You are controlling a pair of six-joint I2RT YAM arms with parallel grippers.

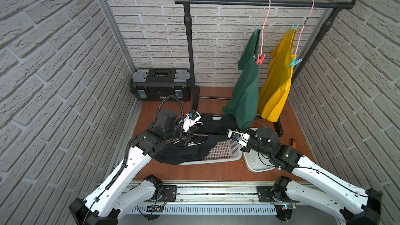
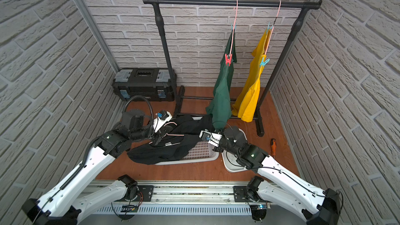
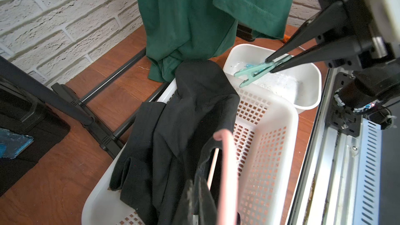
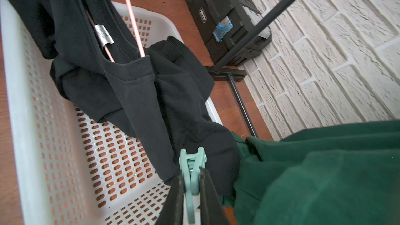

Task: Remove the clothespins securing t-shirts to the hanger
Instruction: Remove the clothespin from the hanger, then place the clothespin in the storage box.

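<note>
Brick walls (image 1: 65, 61); pale-teal plastic clothespin (image 3: 255, 73), mouth open

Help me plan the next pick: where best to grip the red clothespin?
On the red clothespin, pinch the two splayed tails, which seem to stick up clear of the green shirt. Approach from above; the other end bites the cloth.

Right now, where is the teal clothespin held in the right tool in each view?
Both top views: I cannot pick it out near the right arm.
Left wrist: teal clothespin in the right tool, against the white bin.
Right wrist: clothespin between the tool's fingers, in front of the black t-shirt.
Shared landmark: the black t-shirt, in all four.
</note>
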